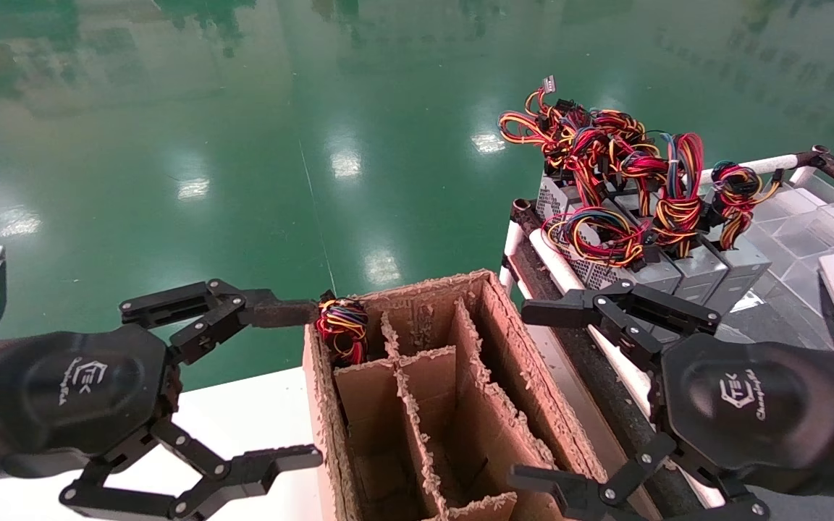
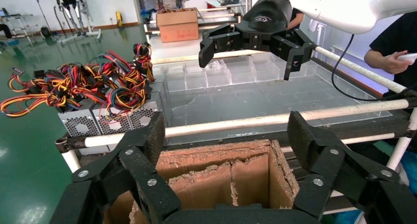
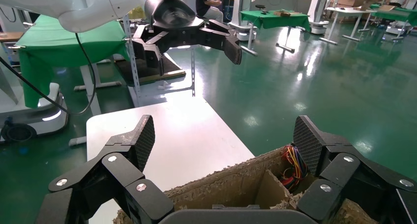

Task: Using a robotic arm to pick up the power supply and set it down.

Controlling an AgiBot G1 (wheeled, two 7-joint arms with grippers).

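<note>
Both grippers, left (image 1: 283,383) and right (image 1: 544,394), hover with jaws apart beside the divided box (image 1: 446,391), clear of the power supply (image 1: 605,253).

Power supplies (image 1: 649,260) stand on a pipe-framed cart (image 1: 554,264).

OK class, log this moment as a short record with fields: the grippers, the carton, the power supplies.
left gripper: open, at the carton's left side
right gripper: open, at the carton's right side
divided cardboard carton: one wire bundle in its far-left cell
power supplies: grey units standing in a row on the rack, right of the carton, none gripped
</note>
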